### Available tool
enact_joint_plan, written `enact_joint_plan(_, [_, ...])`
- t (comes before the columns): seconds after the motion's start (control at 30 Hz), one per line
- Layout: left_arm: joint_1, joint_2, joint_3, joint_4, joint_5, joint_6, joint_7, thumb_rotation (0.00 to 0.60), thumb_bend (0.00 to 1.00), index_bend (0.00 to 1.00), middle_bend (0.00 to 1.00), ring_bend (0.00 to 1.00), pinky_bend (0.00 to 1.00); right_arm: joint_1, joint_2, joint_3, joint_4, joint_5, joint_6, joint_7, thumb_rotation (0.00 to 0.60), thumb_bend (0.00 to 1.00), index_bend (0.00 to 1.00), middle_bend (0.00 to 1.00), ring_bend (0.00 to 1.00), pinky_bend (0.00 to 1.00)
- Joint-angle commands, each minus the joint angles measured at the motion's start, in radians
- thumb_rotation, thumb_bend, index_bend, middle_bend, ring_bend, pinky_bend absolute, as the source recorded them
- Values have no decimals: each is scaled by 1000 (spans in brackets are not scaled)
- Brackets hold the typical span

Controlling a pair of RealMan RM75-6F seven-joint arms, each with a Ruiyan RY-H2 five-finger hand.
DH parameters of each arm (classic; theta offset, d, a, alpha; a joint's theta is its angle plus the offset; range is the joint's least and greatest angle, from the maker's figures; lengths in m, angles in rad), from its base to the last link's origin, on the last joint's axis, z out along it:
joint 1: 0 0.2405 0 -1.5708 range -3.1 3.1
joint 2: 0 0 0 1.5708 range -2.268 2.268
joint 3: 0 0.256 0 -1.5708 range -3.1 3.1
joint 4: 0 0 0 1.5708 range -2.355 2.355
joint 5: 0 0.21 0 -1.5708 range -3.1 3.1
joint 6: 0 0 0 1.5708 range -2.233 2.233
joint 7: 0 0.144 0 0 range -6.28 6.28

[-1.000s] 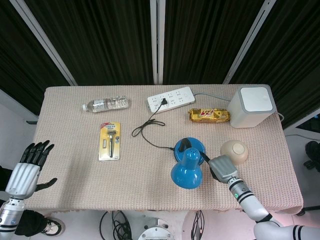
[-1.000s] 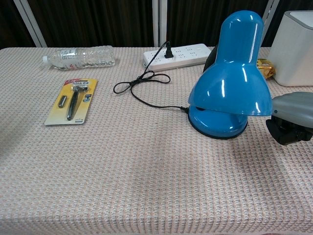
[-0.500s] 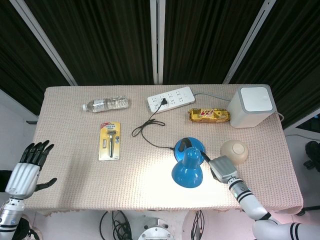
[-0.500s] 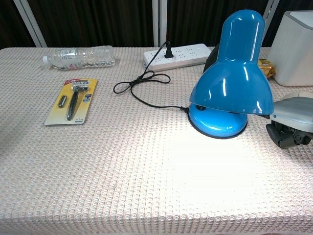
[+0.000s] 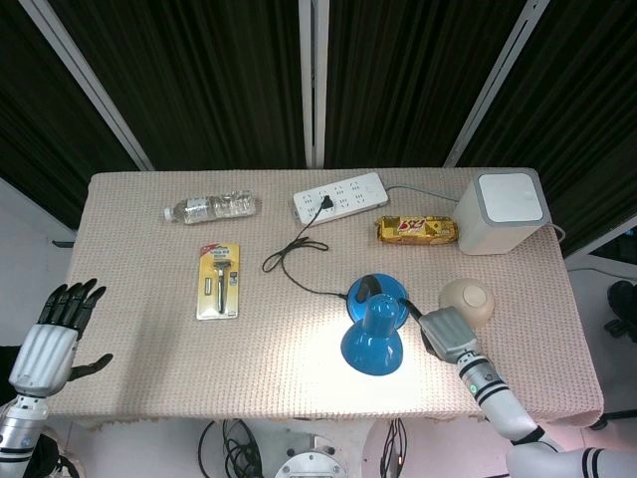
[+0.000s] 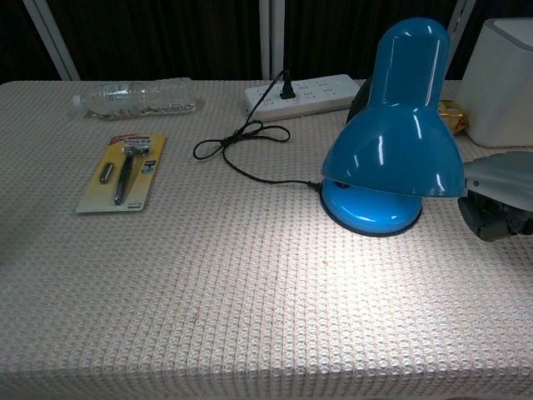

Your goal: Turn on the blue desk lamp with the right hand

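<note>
1. I'm seeing the blue desk lamp (image 5: 372,337) shining light onto the table (image 5: 149,329).
2. My right hand (image 5: 447,335) is sitting just beside the lamp's right; I cannot tell its grip.
3. My left hand (image 5: 52,334) is hanging open, well left of the lamp.

The head view looks steeply down from high above the near edge of the table (image 5: 149,329), facing the black curtains (image 5: 219,80) behind it, and stands far enough back to take in the whole tabletop. The chest view sits low, just over the near edge of the tabletop, and looks down at a slant across it toward the same curtains, much closer in. Both views share the middle of the table: the blue desk lamp (image 5: 373,329) (image 6: 391,133), the white power strip (image 5: 340,196) (image 6: 316,90), the water bottle (image 5: 212,207) (image 6: 137,96) and the packaged razor (image 5: 218,281) (image 6: 123,171).
</note>
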State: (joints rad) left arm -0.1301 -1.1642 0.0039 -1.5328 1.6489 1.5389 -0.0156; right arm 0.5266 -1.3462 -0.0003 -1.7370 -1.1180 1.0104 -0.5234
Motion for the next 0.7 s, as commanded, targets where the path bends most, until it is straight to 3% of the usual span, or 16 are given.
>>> enact_joint_plan(0.03, [1,0,-1,0,2,4,-4,600,45,0,0,0,0,-60,69,-16,-56,-96,100,68,600,995,0,926,838,731])
enact_joint_plan(0.13, [1,1,1,0,5,4,-4,600,45,0,0,0,0,-133,136,-48,-99,-208,219,139,600,938,0,926,838,730])
enact_joint_plan(0.2, [1,1,2,-1,7,3,-3,600,45,0,0,0,0,-177,179,-76,-109,-275,283,191,600,790,0,889,809,713])
enact_joint_plan(0.23, [1,1,3,-2,7,3,-3,600,45,0,0,0,0,-204,209,-97,-107,-314,316,223,600,633,0,800,738,665])
enact_joint_plan(0.3, [0,2,3,-2,6,1,-4,600,45,0,0,0,0,-242,248,-124,-94,-353,359,250,600,340,0,501,466,480])
enact_joint_plan(0.37, [-2,2,2,-2,3,-4,-6,600,45,0,0,0,0,-285,273,-139,-78,-343,396,242,600,92,0,110,92,154])
enact_joint_plan(0.43, [-4,1,2,-2,1,-10,-6,600,45,0,0,0,0,-315,287,-143,-77,-281,392,235,600,15,0,1,0,11])
enact_joint_plan(0.57, [-9,-4,3,3,-3,-23,-2,600,44,0,0,0,0,-356,263,-111,-19,-207,421,224,600,0,0,0,0,0])
enact_joint_plan(0.7, [-12,-8,0,10,-14,-32,-3,600,45,0,0,0,0,-381,216,-71,63,-260,495,284,600,0,0,0,0,0])
